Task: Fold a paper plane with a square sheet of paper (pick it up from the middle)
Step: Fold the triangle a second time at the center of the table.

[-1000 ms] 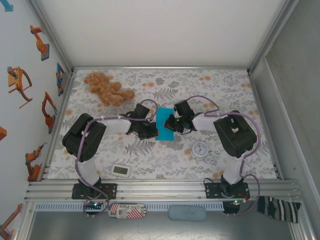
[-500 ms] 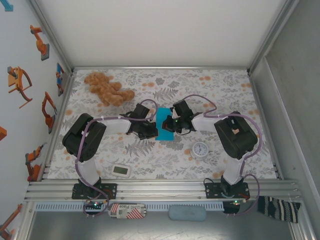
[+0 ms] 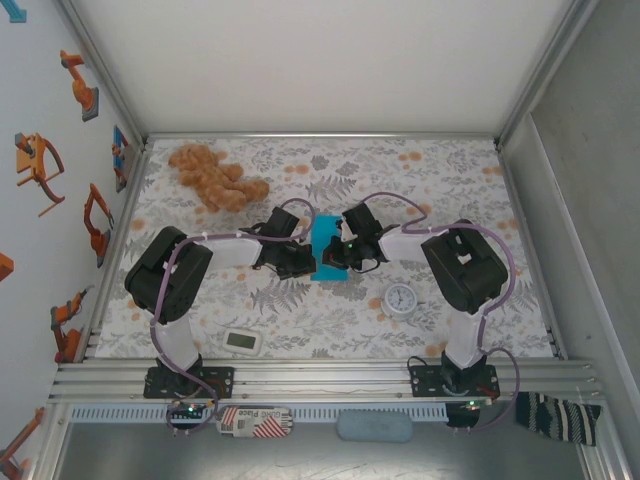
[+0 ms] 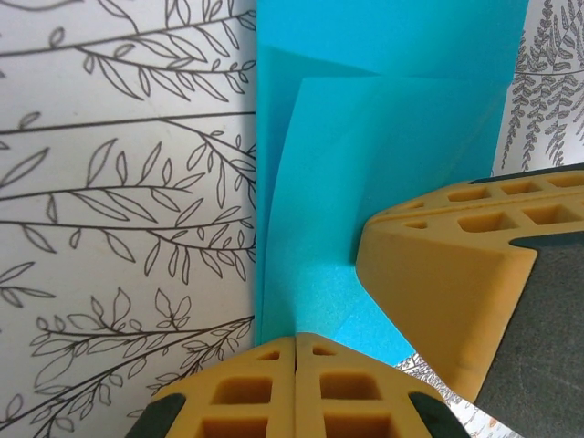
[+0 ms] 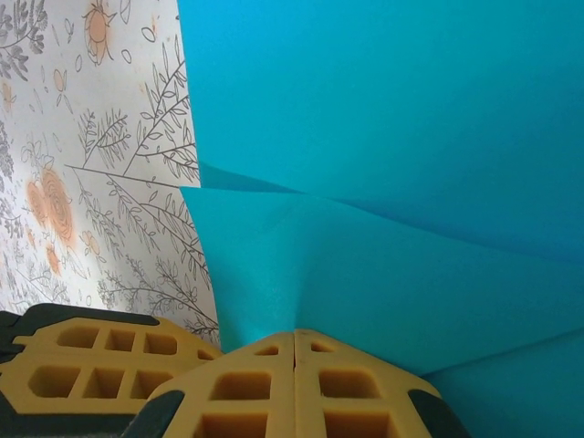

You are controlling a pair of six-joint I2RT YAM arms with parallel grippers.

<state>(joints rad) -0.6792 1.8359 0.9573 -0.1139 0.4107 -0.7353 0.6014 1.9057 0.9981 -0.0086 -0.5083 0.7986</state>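
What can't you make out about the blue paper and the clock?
Top view: the left gripper and right gripper hide both sides of the blue paper.
Top view: the clock face is too small to read.
Right wrist view: the picture's edges cut the paper off.

Not much to read here, honestly. The one real bit of text is on a small red-and-white striped label [image 3: 252, 421] lying below the rail at the near edge, seen from the top camera. It looks like "Quad Place", but the print is tiny, so take that with a grain of salt. The little round white clock [image 3: 401, 298] on the tabletop has a dial, but its numerals are too small to make out. The white rectangular gadget [image 3: 243, 342] has a screen, and whatever it shows is unreadable too.
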